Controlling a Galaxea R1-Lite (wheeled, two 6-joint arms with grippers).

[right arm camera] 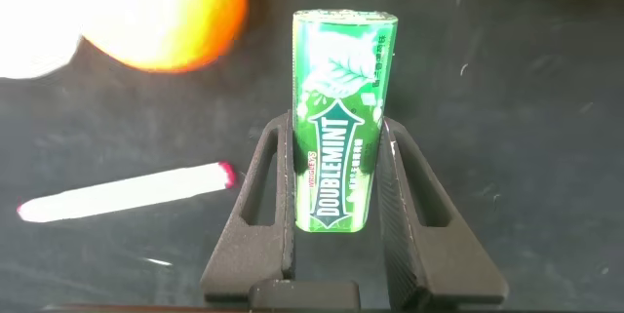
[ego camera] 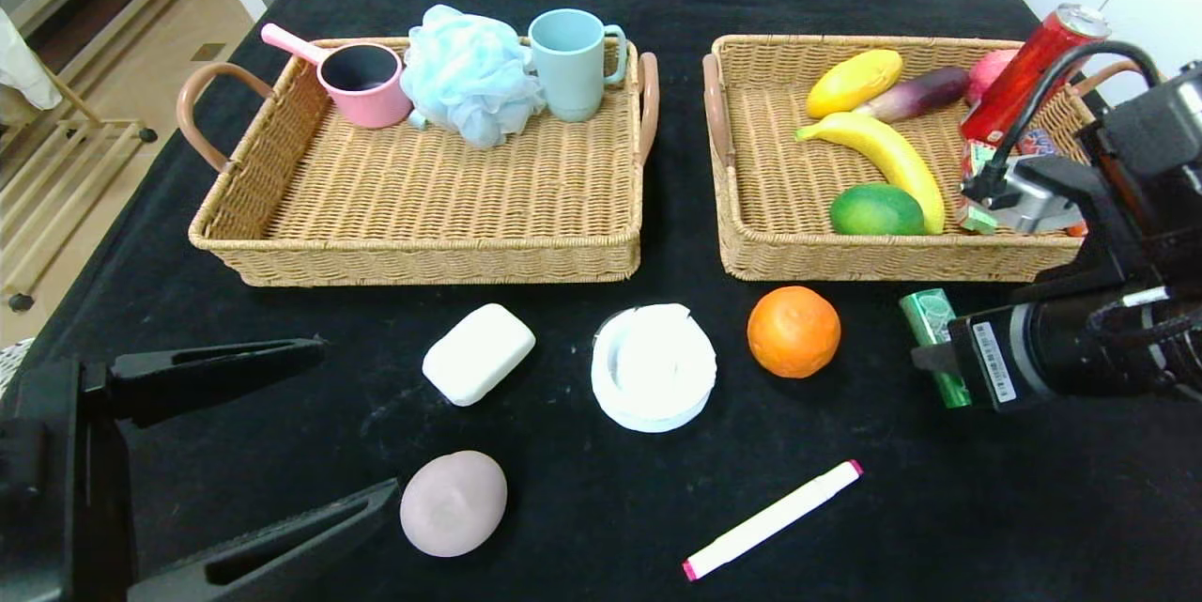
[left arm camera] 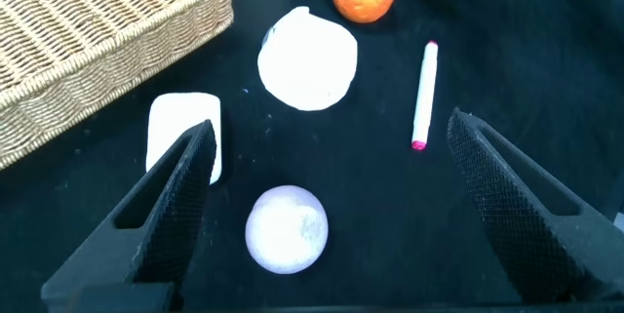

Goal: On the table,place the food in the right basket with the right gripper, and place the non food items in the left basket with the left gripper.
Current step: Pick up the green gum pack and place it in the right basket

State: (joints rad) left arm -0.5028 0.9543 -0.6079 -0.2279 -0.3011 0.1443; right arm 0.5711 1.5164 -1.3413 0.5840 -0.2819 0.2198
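You see even, bright overhead light across the black table (ego camera: 601, 508); shadows are short and soft, pooling at 6 o'clock beneath the left basket (ego camera: 423, 245) and right basket (ego camera: 892, 254). The red can (ego camera: 1028, 76) shows a glare streak at 1 o'clock. In the right wrist view the orange (right arm camera: 175, 11) is overexposed and soft at 11 o'clock, while the gum pack (right arm camera: 339, 123) is sharp. The left gripper (ego camera: 347, 433) fingers blur at 8 o'clock.
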